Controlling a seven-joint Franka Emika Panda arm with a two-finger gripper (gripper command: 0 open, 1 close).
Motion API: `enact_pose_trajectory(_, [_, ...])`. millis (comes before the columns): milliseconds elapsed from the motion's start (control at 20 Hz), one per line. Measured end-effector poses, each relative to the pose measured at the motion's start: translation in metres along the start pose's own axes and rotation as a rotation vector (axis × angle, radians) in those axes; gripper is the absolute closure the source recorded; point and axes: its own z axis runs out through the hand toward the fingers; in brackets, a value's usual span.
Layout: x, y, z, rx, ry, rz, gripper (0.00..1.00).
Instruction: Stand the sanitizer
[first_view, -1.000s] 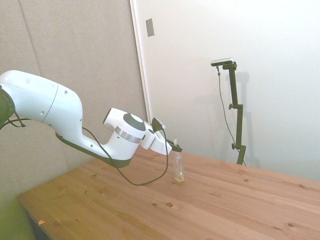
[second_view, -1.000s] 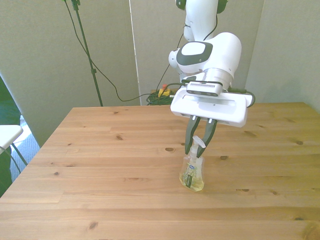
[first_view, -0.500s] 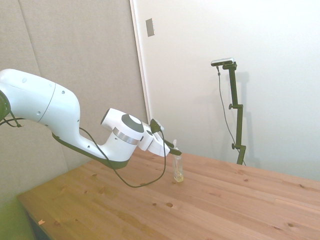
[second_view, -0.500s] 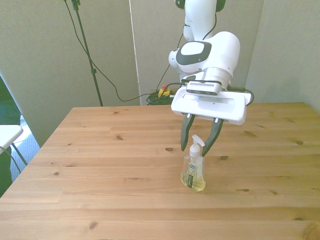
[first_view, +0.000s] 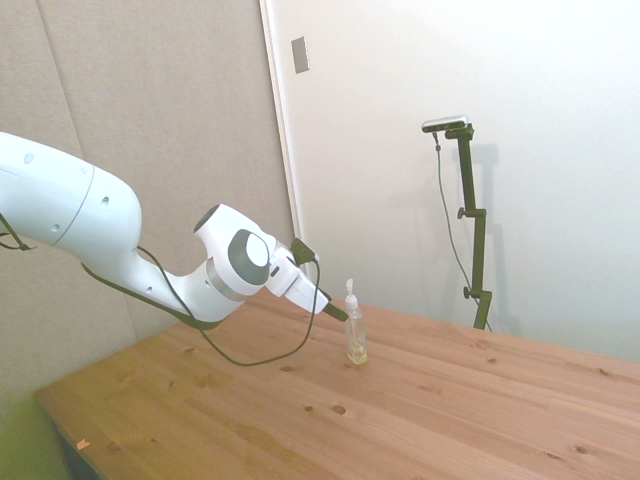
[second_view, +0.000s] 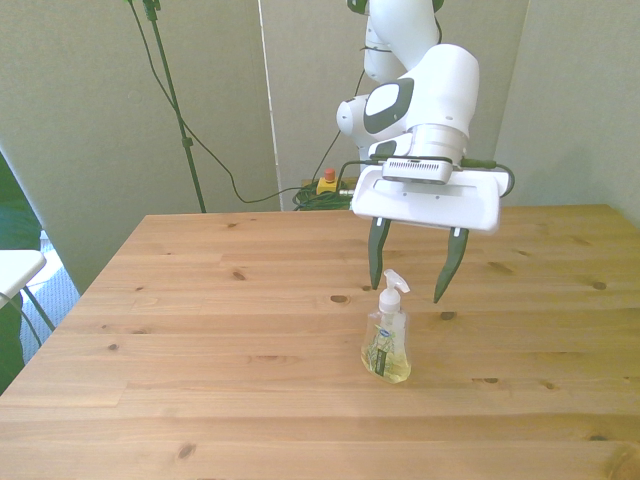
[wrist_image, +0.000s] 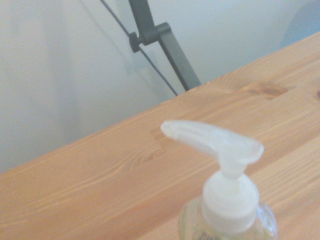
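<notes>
Gripper (second_view: 411, 283) – spread wide, grasping nothing | sanitizer (second_view: 386, 343) – upright on table (second_view: 200, 330), clear, yellowish liquid, white pump

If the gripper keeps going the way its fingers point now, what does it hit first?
Most likely the sanitizer. The open gripper points down and forward with the bottle just ahead of its fingertips, so it lies in line; beyond it only the table. Depth is unclear.
</notes>
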Motion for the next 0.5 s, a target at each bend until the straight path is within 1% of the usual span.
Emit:
enact_pose_trajectory(100, [-0.006, 0.008, -0.015, -0.035, -0.056, -0.036, 0.00])
enact_pose_trajectory(250, [-0.015, 0.021, -0.037, -0.090, -0.133, -0.115, 0.00])
enact_pose_trajectory(350, [-0.018, 0.029, -0.045, -0.123, -0.190, -0.169, 0.00])
enact_pose_trajectory(500, [-0.006, 0.040, -0.052, -0.179, -0.273, -0.251, 0.00])
